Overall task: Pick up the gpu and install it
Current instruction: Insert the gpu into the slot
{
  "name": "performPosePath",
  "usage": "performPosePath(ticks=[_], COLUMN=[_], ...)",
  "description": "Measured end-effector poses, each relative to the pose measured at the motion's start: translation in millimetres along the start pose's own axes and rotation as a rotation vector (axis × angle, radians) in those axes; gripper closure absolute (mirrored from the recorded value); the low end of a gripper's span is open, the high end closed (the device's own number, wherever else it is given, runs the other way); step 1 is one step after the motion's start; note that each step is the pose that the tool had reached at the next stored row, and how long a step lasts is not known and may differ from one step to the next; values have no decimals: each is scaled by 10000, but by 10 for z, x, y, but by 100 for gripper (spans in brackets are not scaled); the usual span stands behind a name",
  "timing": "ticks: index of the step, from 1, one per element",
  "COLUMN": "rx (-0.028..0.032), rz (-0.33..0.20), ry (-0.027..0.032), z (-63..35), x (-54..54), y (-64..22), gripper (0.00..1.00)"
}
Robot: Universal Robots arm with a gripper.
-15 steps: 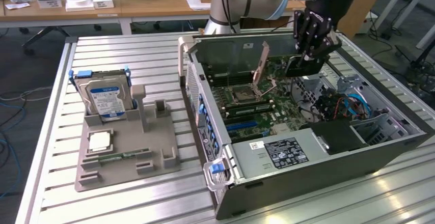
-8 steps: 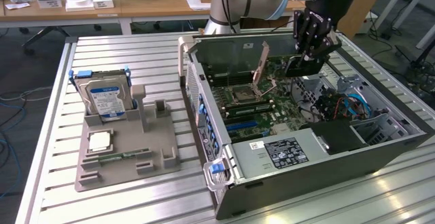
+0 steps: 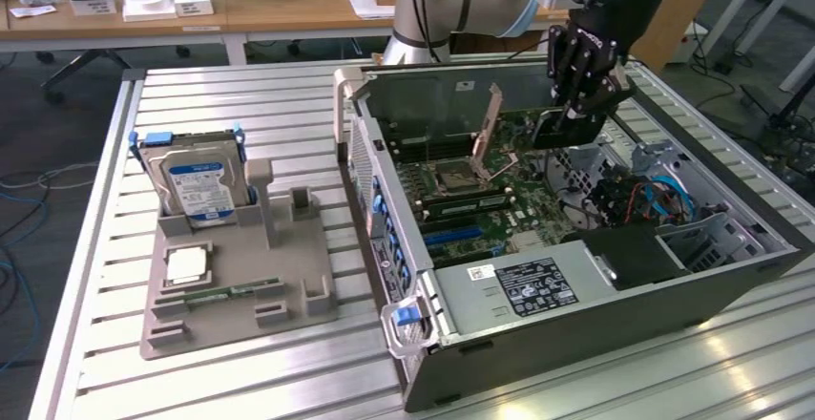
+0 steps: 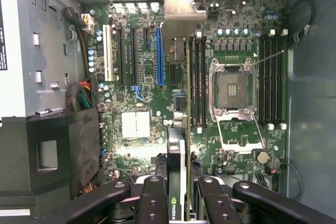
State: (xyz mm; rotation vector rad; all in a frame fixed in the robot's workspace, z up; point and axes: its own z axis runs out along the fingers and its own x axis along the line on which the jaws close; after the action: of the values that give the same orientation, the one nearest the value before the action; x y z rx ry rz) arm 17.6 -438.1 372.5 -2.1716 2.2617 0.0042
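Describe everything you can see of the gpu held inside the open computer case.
The gpu is a thin flat card, seen edge-on in the wrist view: a green circuit-board edge, a black cooler block with a logo and a bent silver metal bracket at its far end. It stands on edge, gripped on both faces by the tool. It hangs over the motherboard inside the case, near the long blue slot; nothing else visibly touches it.

The gripper (image 4: 179, 191) clasps the gpu (image 4: 176, 145) edge-on above the motherboard (image 4: 236, 153).
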Motion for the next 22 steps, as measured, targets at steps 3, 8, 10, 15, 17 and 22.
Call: performPosePath(ticks=[3, 8, 10, 15, 17, 22], rx=[1, 0, 1, 0, 0, 0], rz=[1, -1, -1, 0, 1, 0], ry=[0, 0, 0, 0, 1, 0], z=[0, 0, 0, 2, 1, 2], x=[1, 1, 1, 3, 4, 4], y=[12, 28, 28, 75, 99, 101], gripper=[73, 73, 73, 73, 73, 73])
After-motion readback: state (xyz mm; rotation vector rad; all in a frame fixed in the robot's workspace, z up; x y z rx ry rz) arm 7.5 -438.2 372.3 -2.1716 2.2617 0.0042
